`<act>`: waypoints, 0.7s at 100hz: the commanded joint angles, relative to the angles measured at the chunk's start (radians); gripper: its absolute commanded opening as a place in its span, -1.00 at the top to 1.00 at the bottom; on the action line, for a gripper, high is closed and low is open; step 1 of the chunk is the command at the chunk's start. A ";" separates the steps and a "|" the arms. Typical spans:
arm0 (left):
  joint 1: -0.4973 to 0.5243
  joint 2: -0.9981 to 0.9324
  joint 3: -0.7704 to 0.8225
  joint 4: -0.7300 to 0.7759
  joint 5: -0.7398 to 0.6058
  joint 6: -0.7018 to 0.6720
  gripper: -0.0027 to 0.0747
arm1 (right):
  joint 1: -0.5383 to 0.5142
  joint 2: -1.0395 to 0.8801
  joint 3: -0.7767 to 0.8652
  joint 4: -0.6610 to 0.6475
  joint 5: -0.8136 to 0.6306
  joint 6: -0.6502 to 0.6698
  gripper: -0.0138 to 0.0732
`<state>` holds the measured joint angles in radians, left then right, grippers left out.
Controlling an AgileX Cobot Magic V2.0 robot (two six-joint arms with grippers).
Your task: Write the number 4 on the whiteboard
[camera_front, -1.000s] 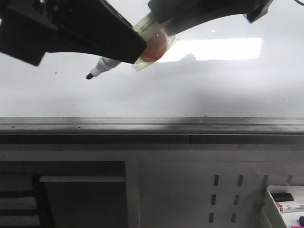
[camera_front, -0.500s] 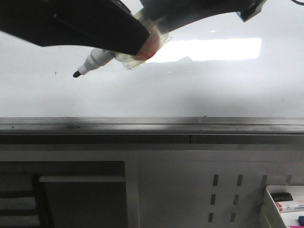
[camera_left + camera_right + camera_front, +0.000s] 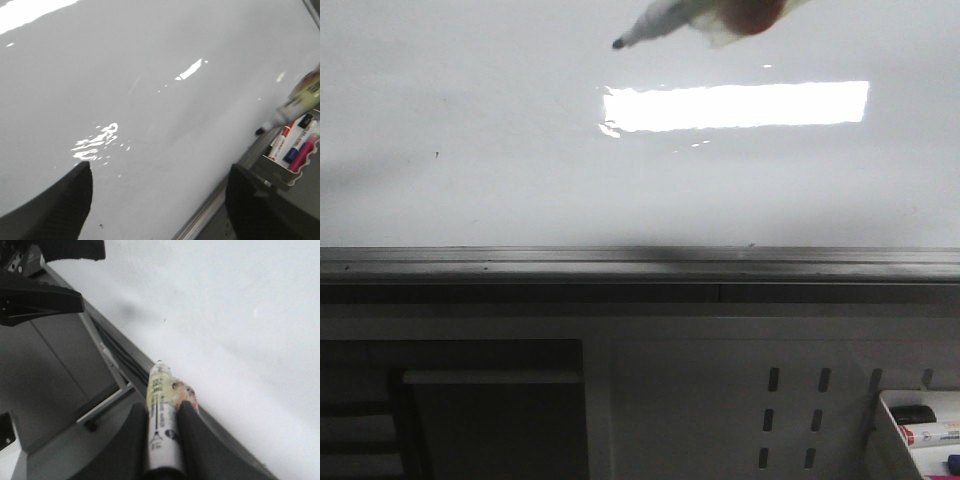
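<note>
No 4 is seen on the whiteboard (image 3: 520, 150); writing is judged not begun. The marker (image 3: 162, 440) is pinched by the right gripper (image 3: 162, 450), tip above the board's far part. The left gripper (image 3: 155, 200) is spread.

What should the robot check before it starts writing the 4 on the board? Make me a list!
1. Pen held tight: ok. The right gripper clamps the marker between its fingers.
2. Cap off: ok. The marker's black tip is bare.
3. Tip touching the whiteboard: cannot tell; the tip is near the top of the front view.
4. Board has room: ok. No 4 is drawn yet; only a tiny speck shows.
5. Left gripper out of the way: ok. It is open, holds nothing, and is away from the marker.
6. Spare markers: ok, in their tray by the board's edge.
</note>
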<state>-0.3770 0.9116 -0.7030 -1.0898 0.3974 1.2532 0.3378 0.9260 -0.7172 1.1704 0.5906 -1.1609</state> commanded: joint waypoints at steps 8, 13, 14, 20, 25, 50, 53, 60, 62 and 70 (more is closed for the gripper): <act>0.090 -0.078 0.047 -0.107 -0.016 -0.017 -0.40 | -0.001 -0.050 -0.011 0.078 -0.109 -0.075 0.78; 0.111 -0.095 0.067 -0.120 -0.018 -0.017 -0.40 | -0.001 -0.039 -0.011 0.078 -0.118 -0.090 0.78; 0.113 -0.097 0.069 -0.120 -0.018 -0.017 -0.40 | -0.001 -0.037 -0.011 0.080 -0.120 -0.093 0.78; 0.132 -0.110 0.086 -0.123 -0.019 -0.017 -0.40 | -0.001 -0.014 -0.015 0.092 -0.134 -0.112 0.78; 0.139 -0.117 0.093 -0.126 -0.019 -0.017 -0.40 | -0.001 0.013 -0.023 0.113 -0.138 -0.131 0.78; 0.141 -0.119 0.097 -0.155 -0.020 -0.017 -0.39 | -0.001 0.184 -0.135 0.219 -0.140 -0.238 0.78; 0.141 -0.119 0.097 -0.155 -0.020 -0.017 -0.39 | -0.001 0.209 -0.150 0.219 -0.140 -0.238 0.78; 0.141 -0.119 0.097 -0.155 -0.020 -0.017 -0.39 | -0.001 0.253 -0.186 0.219 -0.140 -0.238 0.78; 0.141 -0.119 0.097 -0.155 -0.020 -0.017 -0.39 | -0.001 0.265 -0.195 0.219 -0.140 -0.238 0.78; 0.141 -0.119 0.097 -0.155 -0.020 -0.017 -0.39 | -0.001 0.301 -0.221 0.219 -0.162 -0.238 0.78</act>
<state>-0.2393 0.8012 -0.5787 -1.2059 0.3974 1.2454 0.3378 1.2101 -0.8791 1.3474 0.4530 -1.3821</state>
